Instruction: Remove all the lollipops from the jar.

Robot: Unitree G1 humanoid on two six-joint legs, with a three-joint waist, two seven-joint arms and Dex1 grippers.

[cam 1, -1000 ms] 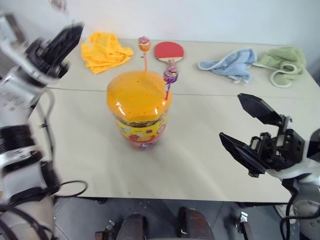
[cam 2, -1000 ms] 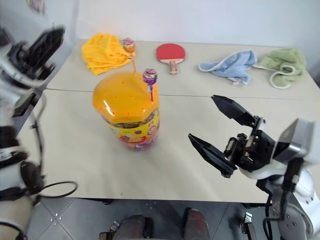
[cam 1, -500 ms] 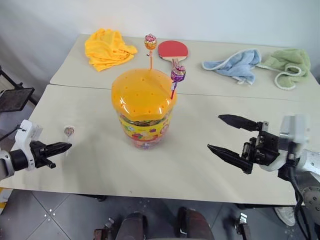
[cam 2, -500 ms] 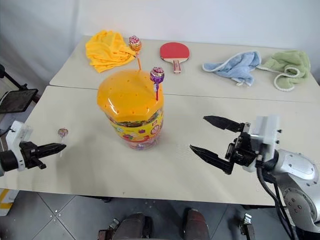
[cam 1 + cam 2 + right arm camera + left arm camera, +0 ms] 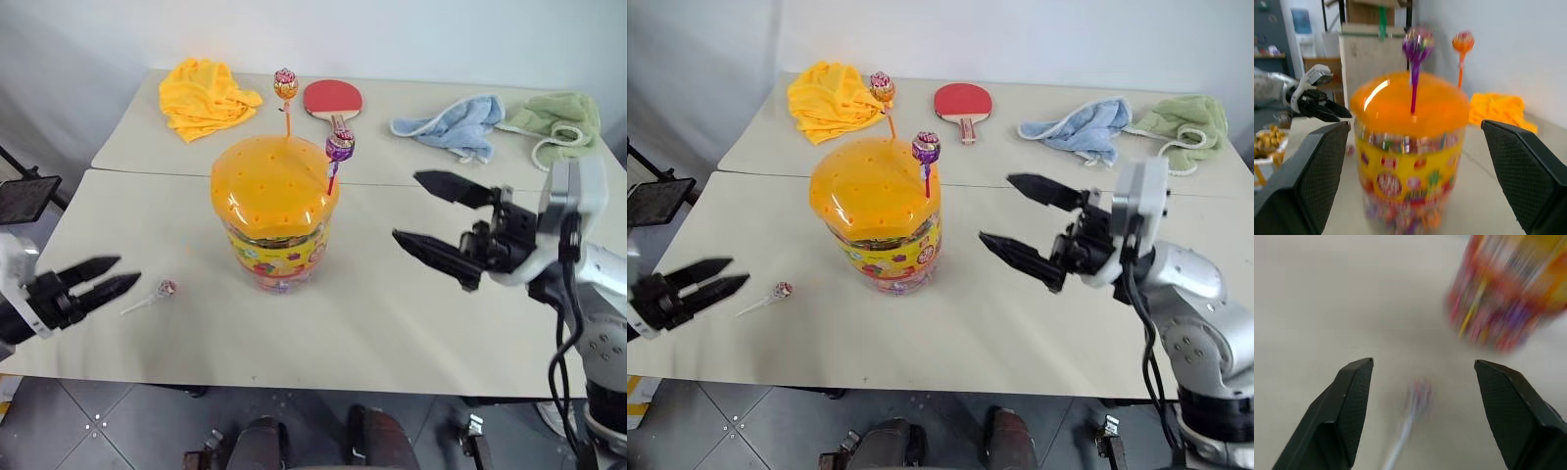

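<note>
Since half a second ago, one lollipop (image 5: 165, 288) has gone from the tips of the left claw (image 5: 108, 274) to the tabletop (image 5: 411, 323), and that claw has parted its fingers. It now lies flat just beside the spread fingertips, head toward the jar (image 5: 275, 212), white stick pointing back at the claw; the left wrist view shows it between and beyond the two fingers. Centre: the jar stands upright, orange lid on, with two lollipops planted in the lid, an orange-stick one (image 5: 285, 85) at the far edge and a purple-wrapped one (image 5: 339, 148) at the right edge. Right: the right claw (image 5: 423, 209), fingers spread wide and holding nothing, has moved closer to the jar and points at it. Far tabletop: yellow cloth (image 5: 206, 96), red paddle (image 5: 332, 101), blue cloth (image 5: 447, 124), green cloth (image 5: 558, 122).
</note>
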